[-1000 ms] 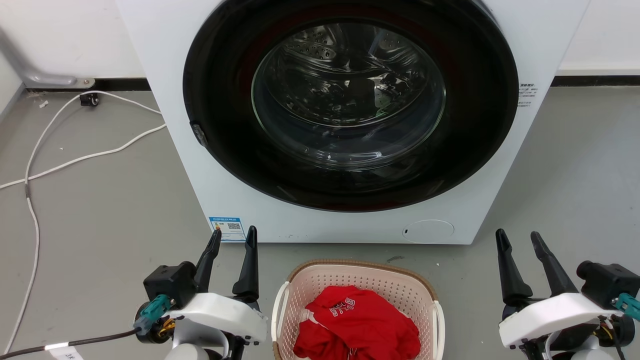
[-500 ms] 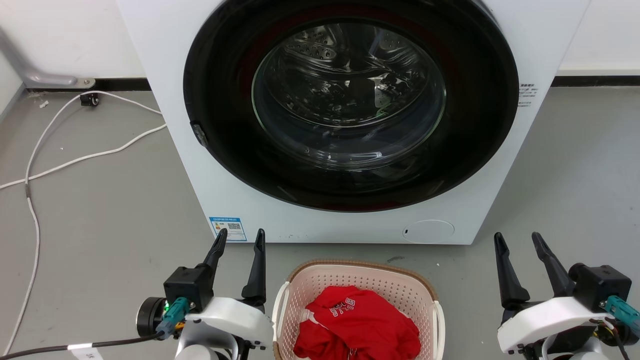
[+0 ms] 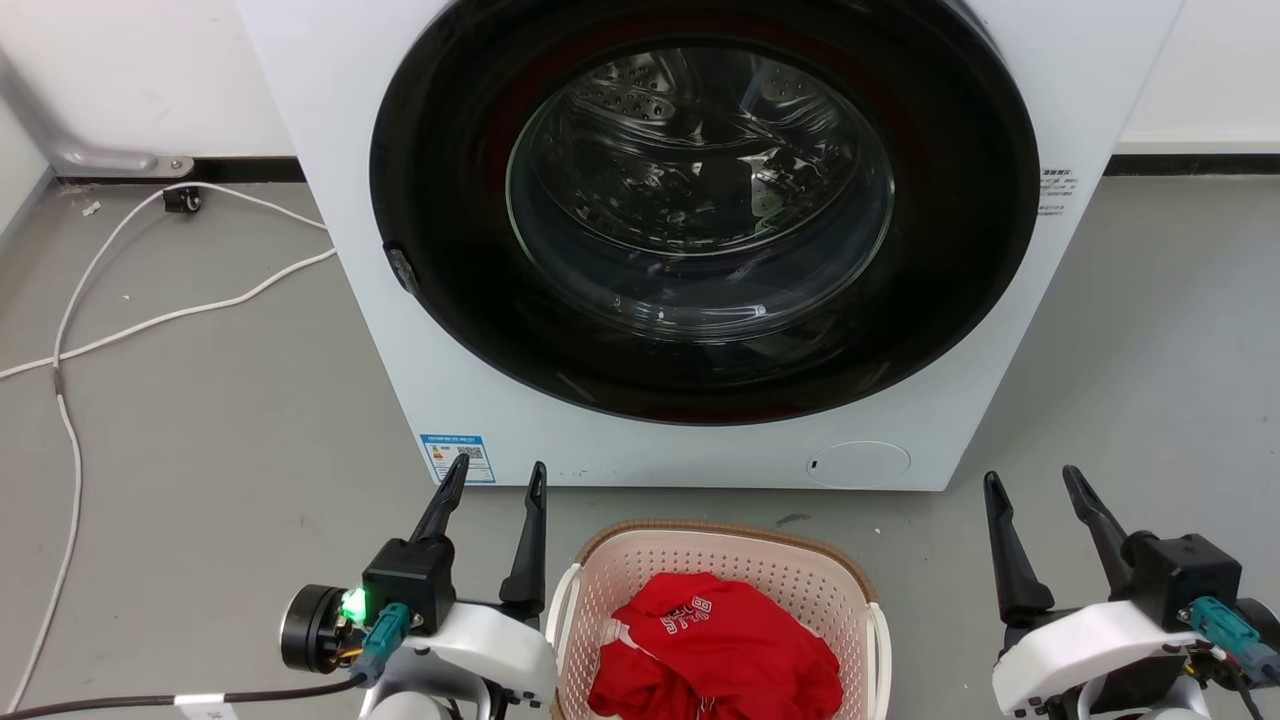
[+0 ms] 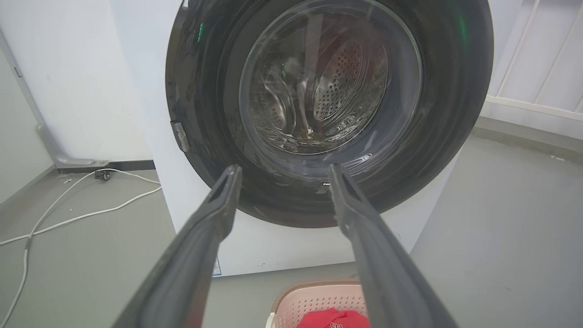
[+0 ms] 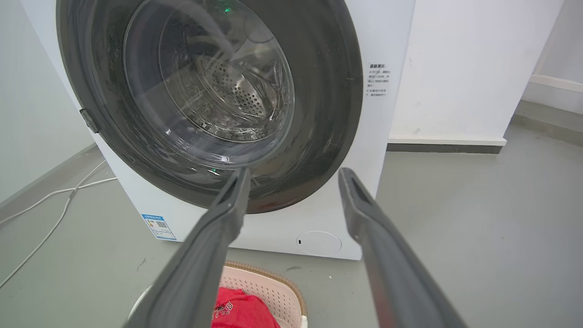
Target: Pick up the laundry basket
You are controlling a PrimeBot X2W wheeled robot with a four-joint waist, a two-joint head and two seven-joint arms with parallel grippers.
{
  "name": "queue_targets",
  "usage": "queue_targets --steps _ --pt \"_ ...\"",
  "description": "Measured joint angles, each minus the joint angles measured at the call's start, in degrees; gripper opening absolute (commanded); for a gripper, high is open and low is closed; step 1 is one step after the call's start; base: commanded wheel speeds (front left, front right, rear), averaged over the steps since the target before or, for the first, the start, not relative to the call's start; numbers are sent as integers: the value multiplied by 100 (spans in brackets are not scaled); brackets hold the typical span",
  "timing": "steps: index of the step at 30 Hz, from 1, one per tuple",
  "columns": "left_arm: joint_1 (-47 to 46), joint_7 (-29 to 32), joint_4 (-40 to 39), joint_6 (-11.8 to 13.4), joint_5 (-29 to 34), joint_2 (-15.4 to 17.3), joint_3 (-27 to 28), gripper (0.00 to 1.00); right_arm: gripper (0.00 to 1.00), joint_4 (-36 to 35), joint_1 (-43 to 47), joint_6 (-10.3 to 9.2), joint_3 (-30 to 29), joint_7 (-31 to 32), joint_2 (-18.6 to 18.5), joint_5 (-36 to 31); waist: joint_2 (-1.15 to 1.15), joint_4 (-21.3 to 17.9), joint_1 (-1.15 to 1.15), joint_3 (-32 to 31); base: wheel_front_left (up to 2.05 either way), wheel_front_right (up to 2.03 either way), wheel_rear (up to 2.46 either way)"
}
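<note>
White wrist shells, long dark tapered fingers, black cam boxes w/ teal connectors, green LED on L.

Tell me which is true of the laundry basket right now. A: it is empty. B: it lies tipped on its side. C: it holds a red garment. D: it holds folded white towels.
C: a crumpled red garment with white lettering lies inside the laundry basket, which stands upright on the floor in front of the washing machine.
</note>
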Motion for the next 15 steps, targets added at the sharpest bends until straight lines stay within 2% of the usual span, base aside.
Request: queue_targets --steps 15 --pt "-3 -131 62 41 327 -9 -27 100 100 30 4 0 -20 -49 0 -170 0 4 0 24 0 0 0"
